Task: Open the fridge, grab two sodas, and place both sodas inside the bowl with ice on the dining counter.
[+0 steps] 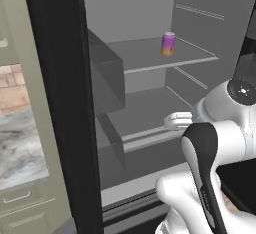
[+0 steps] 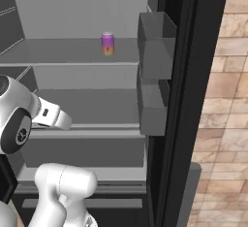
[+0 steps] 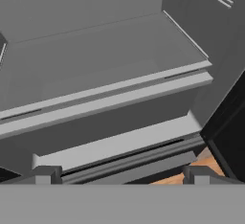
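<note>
Hand view: the fridge stands open ahead of me, and the camera looks onto a bare lower shelf. The two finger tips of the gripper sit far apart at the bottom edge with nothing between them, so the jaws are spread and unloaded.

Left base view: the purple-to-orange soda stands upright on the upper shelf, near the front edge and toward the right wall. The right base view puts the same can on that shelf, left of the door bins. I see just this one can on the shelves in sight.

Key relation: the can lies above and deeper in than the hand, one shelf higher than the one the hand is aimed at. Its long axis is vertical. My judgement: the hand must rise to that shelf level and go in roughly level, with the fingers either side of the can body. The shelf lip between hand and can is the likely snag.

Bowl and dining counter are still ahead in the task.
</note>
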